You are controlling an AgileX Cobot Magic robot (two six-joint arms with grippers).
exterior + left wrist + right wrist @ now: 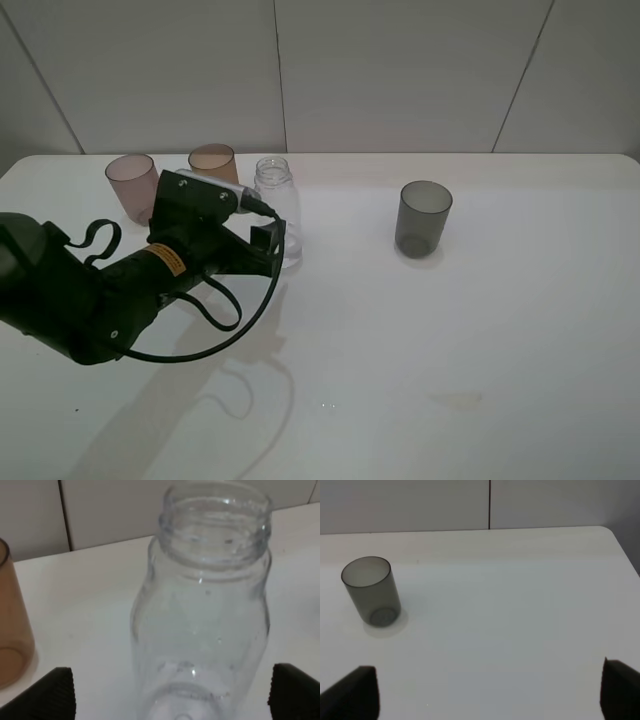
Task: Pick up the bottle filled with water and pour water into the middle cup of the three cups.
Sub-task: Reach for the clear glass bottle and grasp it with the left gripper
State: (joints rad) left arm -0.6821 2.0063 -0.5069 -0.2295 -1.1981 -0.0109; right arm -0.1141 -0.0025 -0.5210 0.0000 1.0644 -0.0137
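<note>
From the high camera, the bottle (277, 205) stands upright on the white table (480, 330), just beside the amber cup (213, 160). That cup sits between the pink cup (132, 187) and the grey cup (423, 218), which is well apart to the right. This makes the amber cup the middle 1 of the 3. The left gripper (268, 240) is low at the bottle's near side. From here I cannot tell whether its jaws are touching the bottle.

The left wrist camera settles this. The 2 black fingers (50, 695) stand wide apart on either side of the bottle's lower body, with table showing between each finger and the plastic, so nothing is clamped. The neck is open, with no cap. The water level is hard to read through the clear wall.

In the right wrist camera, the right gripper (487, 695) has its jaws apart and empty above bare table, with the grey cup ahead of it.

The bottle looks like thin, smooth plastic. It is probably light even with water in it, will give under a hard squeeze, and will slip if held loosely. The straight body below the rounded shoulders seems the best place to grip it, with moderate force. It should stay upright until it is over the amber cup, because the open neck will spill if it tilts early.
</note>
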